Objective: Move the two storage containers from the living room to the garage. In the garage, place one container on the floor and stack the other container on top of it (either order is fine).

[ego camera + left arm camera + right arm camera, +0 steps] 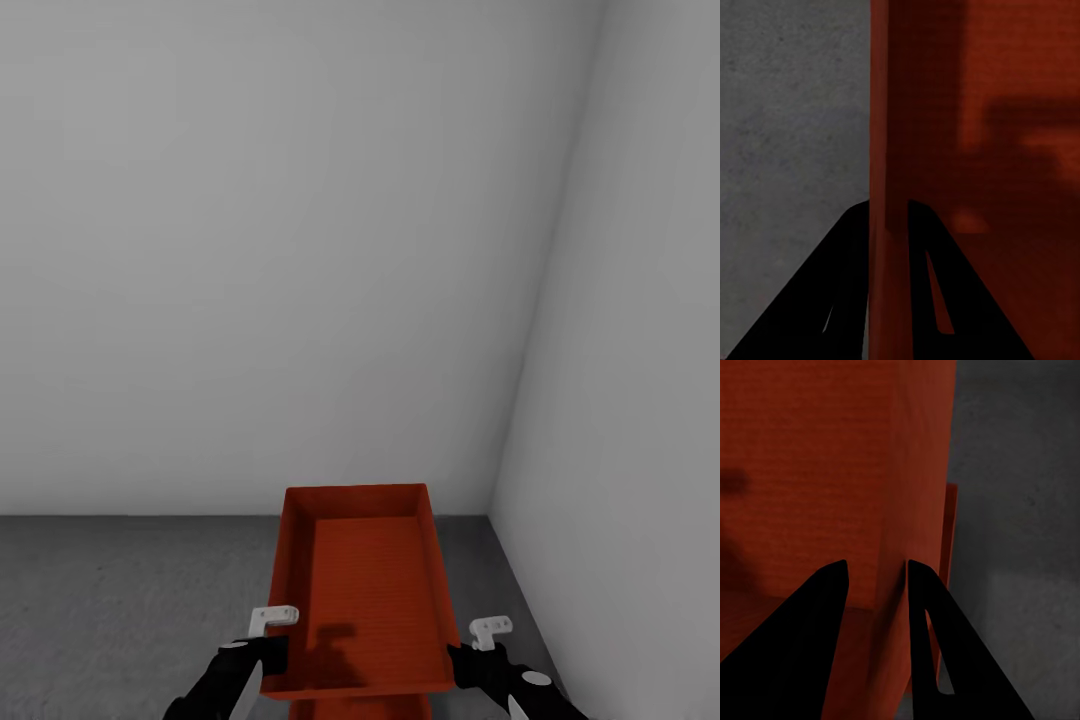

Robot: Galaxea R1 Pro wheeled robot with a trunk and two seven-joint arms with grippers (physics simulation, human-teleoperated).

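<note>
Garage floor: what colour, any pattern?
Dark grey speckled concrete floor, best in the left wrist view.

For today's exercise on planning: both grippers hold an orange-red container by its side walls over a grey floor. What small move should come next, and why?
Probably lower the held container straight down. The left gripper and right gripper each clamp a side wall, and a second container shows just beneath, on the floor, so settling it would make the stack.

Black arms point(232, 682) w/ white brackets point(273, 617), tapered black fingers point(802, 637).

Open orange-red container point(365, 590) level above second container point(360, 708); grey floor point(110, 600) below.
</note>
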